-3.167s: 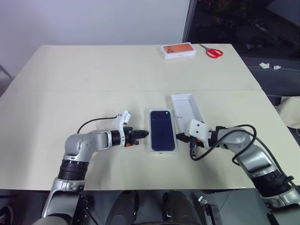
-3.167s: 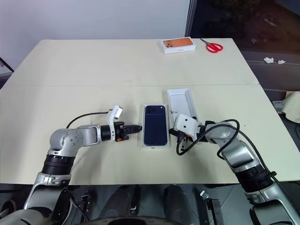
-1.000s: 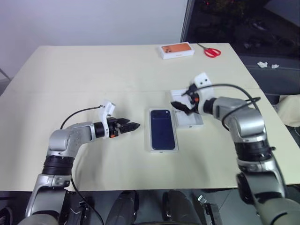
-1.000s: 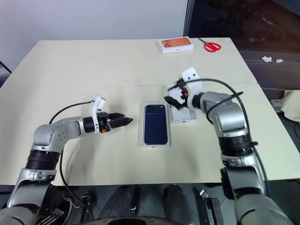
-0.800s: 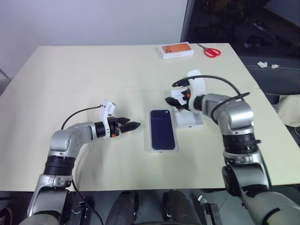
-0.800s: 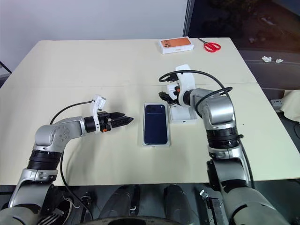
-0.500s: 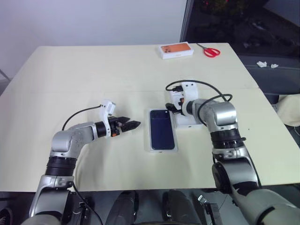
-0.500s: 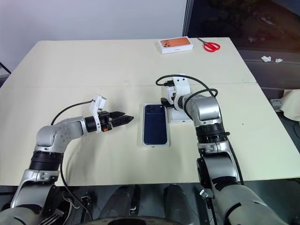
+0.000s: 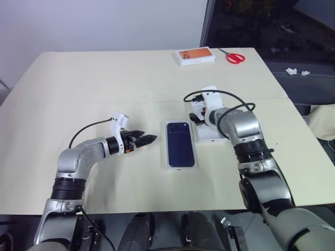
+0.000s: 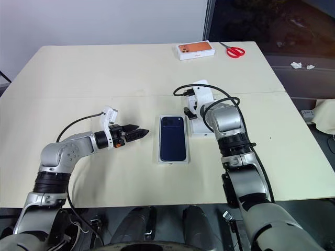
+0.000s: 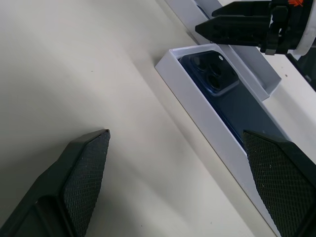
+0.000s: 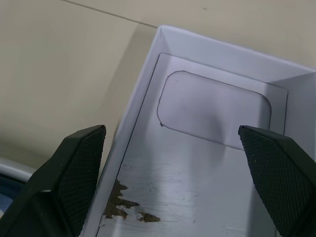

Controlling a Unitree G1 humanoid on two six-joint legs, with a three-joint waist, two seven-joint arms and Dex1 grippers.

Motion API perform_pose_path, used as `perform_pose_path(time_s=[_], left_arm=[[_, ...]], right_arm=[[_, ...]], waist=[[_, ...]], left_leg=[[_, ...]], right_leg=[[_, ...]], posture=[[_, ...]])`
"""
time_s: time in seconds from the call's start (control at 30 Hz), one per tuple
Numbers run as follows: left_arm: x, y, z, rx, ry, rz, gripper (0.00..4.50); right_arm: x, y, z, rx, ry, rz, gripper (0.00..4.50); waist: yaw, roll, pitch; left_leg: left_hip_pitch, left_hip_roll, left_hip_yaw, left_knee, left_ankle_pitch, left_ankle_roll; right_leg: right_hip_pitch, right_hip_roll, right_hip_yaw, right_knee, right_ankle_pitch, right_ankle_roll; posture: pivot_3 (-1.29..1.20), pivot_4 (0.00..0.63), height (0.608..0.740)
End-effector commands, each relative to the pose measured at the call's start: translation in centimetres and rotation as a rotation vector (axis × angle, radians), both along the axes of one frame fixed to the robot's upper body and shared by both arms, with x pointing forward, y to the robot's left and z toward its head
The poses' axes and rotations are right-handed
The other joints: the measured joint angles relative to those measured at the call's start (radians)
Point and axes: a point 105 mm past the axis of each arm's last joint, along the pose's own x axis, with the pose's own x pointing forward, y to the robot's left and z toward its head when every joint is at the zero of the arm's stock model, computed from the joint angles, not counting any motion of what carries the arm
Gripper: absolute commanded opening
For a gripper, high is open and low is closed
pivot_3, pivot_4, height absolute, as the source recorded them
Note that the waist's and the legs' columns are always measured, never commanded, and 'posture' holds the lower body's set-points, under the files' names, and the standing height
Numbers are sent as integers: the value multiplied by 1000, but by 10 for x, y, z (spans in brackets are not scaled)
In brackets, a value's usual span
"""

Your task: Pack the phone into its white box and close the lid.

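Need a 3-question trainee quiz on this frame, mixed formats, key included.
1. True or false: the phone already lies in the white box.
2. The right gripper hovers over: A) the scissors B) the lid C) the orange-picture box.
3. Fill in: the lid lies inner side ___ on the table.

Key:
1. True, back up, camera bump showing.
2. B, jaws open over its far end; the left gripper is open too, beside the box.
3. Up.
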Motion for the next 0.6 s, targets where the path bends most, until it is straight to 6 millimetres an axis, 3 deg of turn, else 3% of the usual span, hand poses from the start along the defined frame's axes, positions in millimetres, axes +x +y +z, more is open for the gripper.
perform_pose_path(time_s=[0.03,0.3,0.6], left_arm=[[1,6,-7,26,23,32,4485],[1,5,-7,22,26,27,4485],[3,6,-3,21,14,26,4485]], right_arm=[[-2,-11,13,-61,-69,11,4500],[-17,-29,11,-88,-48,38,4500],[-28,-24,20,-79,-58,77,4500]], waist=[[1,0,0],[1,0,0],[2,0,0]], left_leg=[[0,0,0,0,0,0],[0,0,0,0,0,0],[0,0,0,0,0,0]], right_leg=[[0,0,0,0,0,0],[0,0,0,0,0,0],[0,0,0,0,0,0]], posture=[[0,150,740],[0,150,740],[0,150,740]])
